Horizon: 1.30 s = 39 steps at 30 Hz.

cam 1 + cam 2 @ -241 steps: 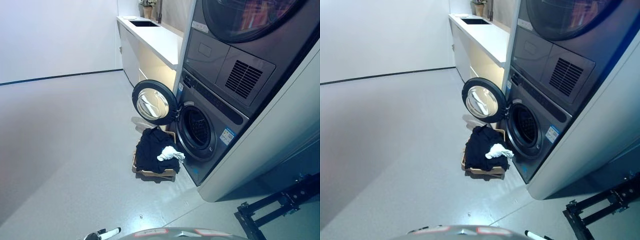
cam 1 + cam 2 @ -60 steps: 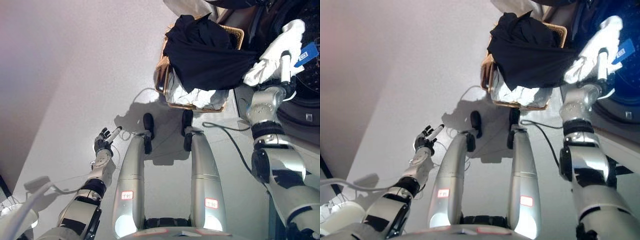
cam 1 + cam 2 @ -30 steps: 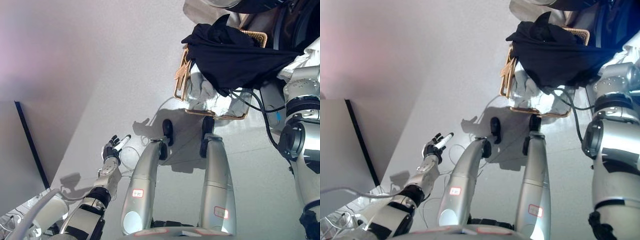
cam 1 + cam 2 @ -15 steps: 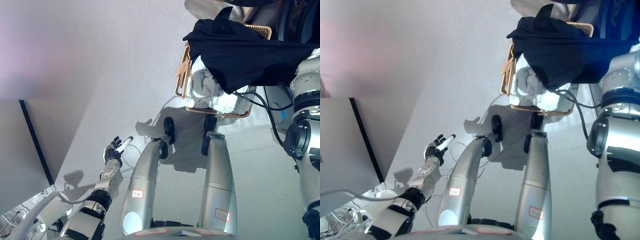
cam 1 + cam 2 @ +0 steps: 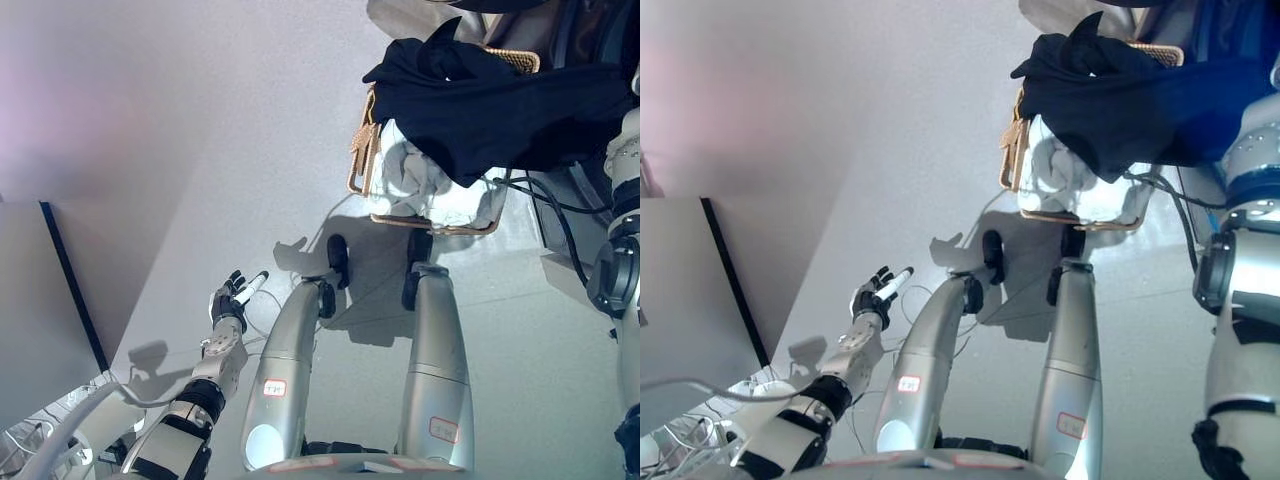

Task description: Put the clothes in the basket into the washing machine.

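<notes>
A wicker basket [image 5: 362, 160] stands on the floor at the upper right. A black garment [image 5: 490, 105] lies across its top and stretches to the right edge of the view, where my right arm [image 5: 625, 170] reaches up. The right hand itself is outside the views. White clothes [image 5: 420, 190] lie in the basket under the black garment. The dark front of the washing machine [image 5: 590, 25] shows at the top right corner. My left hand [image 5: 228, 305] is open and empty, held low over the floor at the lower left, far from the basket.
A wall base with a dark skirting strip [image 5: 70, 290] runs along the lower left. Grey floor [image 5: 200, 120] spreads to the left of the basket.
The black garment has been drawn further right across the basket, baring more of the white clothes. My right arm has moved right, toward the edge of the view. The left hand has also moved.
</notes>
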Tool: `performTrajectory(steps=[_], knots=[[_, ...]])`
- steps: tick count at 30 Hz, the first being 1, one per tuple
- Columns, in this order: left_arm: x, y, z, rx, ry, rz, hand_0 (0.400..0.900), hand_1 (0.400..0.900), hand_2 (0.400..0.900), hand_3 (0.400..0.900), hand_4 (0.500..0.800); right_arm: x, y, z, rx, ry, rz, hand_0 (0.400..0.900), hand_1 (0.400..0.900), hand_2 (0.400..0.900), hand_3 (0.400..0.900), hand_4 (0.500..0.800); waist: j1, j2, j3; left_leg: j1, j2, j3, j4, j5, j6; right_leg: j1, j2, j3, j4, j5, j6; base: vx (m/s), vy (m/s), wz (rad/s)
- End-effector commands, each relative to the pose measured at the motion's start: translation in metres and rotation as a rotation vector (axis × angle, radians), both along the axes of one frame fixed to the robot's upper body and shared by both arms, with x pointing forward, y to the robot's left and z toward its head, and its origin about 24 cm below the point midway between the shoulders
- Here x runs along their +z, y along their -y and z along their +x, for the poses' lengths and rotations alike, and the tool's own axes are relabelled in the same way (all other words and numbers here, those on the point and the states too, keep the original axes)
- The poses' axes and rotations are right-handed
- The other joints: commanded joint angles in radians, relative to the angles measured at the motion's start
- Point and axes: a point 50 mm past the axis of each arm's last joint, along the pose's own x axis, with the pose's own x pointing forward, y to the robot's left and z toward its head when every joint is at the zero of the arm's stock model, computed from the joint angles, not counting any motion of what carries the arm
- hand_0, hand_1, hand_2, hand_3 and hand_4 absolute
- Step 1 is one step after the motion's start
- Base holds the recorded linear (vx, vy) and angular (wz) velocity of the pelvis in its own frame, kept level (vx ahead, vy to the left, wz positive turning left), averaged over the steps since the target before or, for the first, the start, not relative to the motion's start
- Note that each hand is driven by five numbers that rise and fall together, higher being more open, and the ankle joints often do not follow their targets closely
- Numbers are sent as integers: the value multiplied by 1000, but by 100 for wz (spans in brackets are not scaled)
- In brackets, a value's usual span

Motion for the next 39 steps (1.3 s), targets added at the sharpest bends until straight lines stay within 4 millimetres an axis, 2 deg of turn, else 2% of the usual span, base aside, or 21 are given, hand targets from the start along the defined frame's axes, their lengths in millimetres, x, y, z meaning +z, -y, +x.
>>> performTrajectory(steps=[1,3,8,10,13,17,21,22,23,24,26,27,30,32,33,34,35,36,37,38,39], knots=[[-23,-24,-35,77,-94,79,900,900,900,900,800,33,-2,-17,-107,-1,-341,900,900,900,900,800,-22,6,-86,-15,3,-36,-18,-53,-43,-3,29,-8,63,-119,41,0,0,0],[-21,-27,-33,84,-80,83,900,900,900,900,800,27,-11,-12,-119,-96,-458,900,900,900,900,800,-24,0,-82,-19,3,-38,-10,-54,-40,-3,31,-11,63,-116,42,-13,11,-2],[-19,-32,-32,99,-68,90,900,900,900,900,800,15,-26,-8,-82,-70,-509,900,900,900,900,800,-31,-10,-76,-32,3,-46,5,-58,-35,-4,35,-15,60,-110,43,-8,14,0],[-19,-32,-32,110,-71,81,900,900,900,900,800,3,-38,-4,-47,-64,-555,900,900,900,900,800,-35,-14,-70,-36,3,-50,11,-59,-31,-5,36,-17,61,-107,43,-15,40,-2],[-21,-33,-33,135,-85,67,900,900,900,900,800,-22,-52,1,62,31,-477,900,900,900,900,800,-43,-22,-60,-42,4,-55,23,-61,-27,-8,38,-20,62,-102,44,-18,63,-5],[-27,-33,-36,176,-132,38,900,900,900,900,800,-78,-82,10,227,10,-411,900,900,900,900,800,-61,-42,-42,-30,7,-57,24,-64,-22,16,47,-22,42,-91,41,-16,76,-13],[-31,-29,-38,202,-162,-1,900,900,900,900,800,-153,-114,3,425,-59,-302,900,900,900,900,800,-85,-69,-31,47,13,-63,-15,-67,-19,107,55,-32,-21,-76,40,-6,94,-13],[-35,-28,-41,201,-181,-19,900,900,900,900,800,-188,-124,-3,517,-137,-267,900,900,900,900,800,-88,-83,-38,93,12,-69,-38,-68,-16,163,57,-41,-57,-66,43,7,95,-10],[-35,-28,-42,201,-182,-18,900,900,900,900,800,-189,-124,-4,519,-137,-265,900,900,900,900,800,-88,-83,-36,99,12,-71,-41,-67,-16,170,57,-42,-62,-65,43,1,121,-7],[-39,-29,-47,199,-203,-28,900,900,900,900,800,-225,-132,-11,606,-223,-201,900,900,900,900,800,-88,-96,-45,151,11,-75,-68,-69,-16,237,58,-50,-108,-54,51,-7,111,-6],[-45,-32,-54,182,-238,-28,900,900,900,900,800,-260,-135,-20,693,-349,-163,900,900,900,900,800,-85,-108,-51,239,10,-79,-110,-68,-14,329,60,-62,-162,-43,59,2,121,-7],[-45,-32,-55,182,-239,-29,900,900,900,900,800,-261,-135,-20,695,-348,-162,900,900,900,900,800,-85,-107,-41,255,10,-80,-118,-66,-15,345,61,-63,-170,-40,59,16,88,-4],[-53,-40,-66,152,-290,-9,900,900,900,900,800,-318,-131,-44,789,-605,-83,900,900,900,900,800,-73,-128,-72,399,9,-82,-189,-63,-15,508,61,-88,-275,-15,76,38,117,-5],[-59,-43,-75,126,-343,4,900,900,900,900,800,-351,-124,-68,811,-788,-28,900,900,900,900,800,-67,-138,-93,500,6,-88,-245,-59,-16,616,64,-103,-346,-5,85,44,121,-3],[-62,-45,-81,125,-370,4,900,900,900,900,800,-369,-124,-84,825,-858,35,900,900,900,900,800,-65,-143,-109,548,4,-88,-278,-55,-16,669,68,-109,-388,4,88,69,138,4],[-68,-48,-91,98,-419,20,900,900,900,900,800,-397,-122,-115,873,-1032,106,900,900,900,900,800,-59,-151,-153,625,2,-93,-341,-48,-19,751,74,-117,-462,18,96,56,96,6],[-68,-48,-91,98,-419,20,900,900,900,900,800,-398,-122,-115,873,-1032,106,900,900,900,900,800,-60,-150,-146,639,2,-95,-351,-44,-19,766,75,-119,-473,22,96,61,78,6],[-71,-51,-99,84,-451,33,900,900,900,900,800,-410,-123,-130,913,-1110,131,900,900,900,900,800,-57,-155,-167,680,1,-98,-388,-37,-20,809,79,-124,-513,34,99,50,60,4],[-77,-54,-113,50,-507,62,900,900,900,900,800,-427,-121,-160,973,-1292,147,900,900,900,900,800,-52,-165,-209,746,-1,-104,-463,-21,-22,878,90,-125,-595,55,106,49,60,3],[-77,-54,-113,50,-507,62,900,900,900,900,800,-427,-120,-160,973,-1292,147,900,900,900,900,800,-53,-165,-204,757,-1,-104,-472,-18,-22,889,90,-126,-603,58,106,47,55,6],[-80,-55,-121,40,-537,69,900,900,900,900,800,-435,-119,-177,1000,-1383,161,900,900,900,900,800,-50,-168,-229,797,-2,-106,-524,-1,-24,930,94,-130,-658,74,108,111,28,4]])
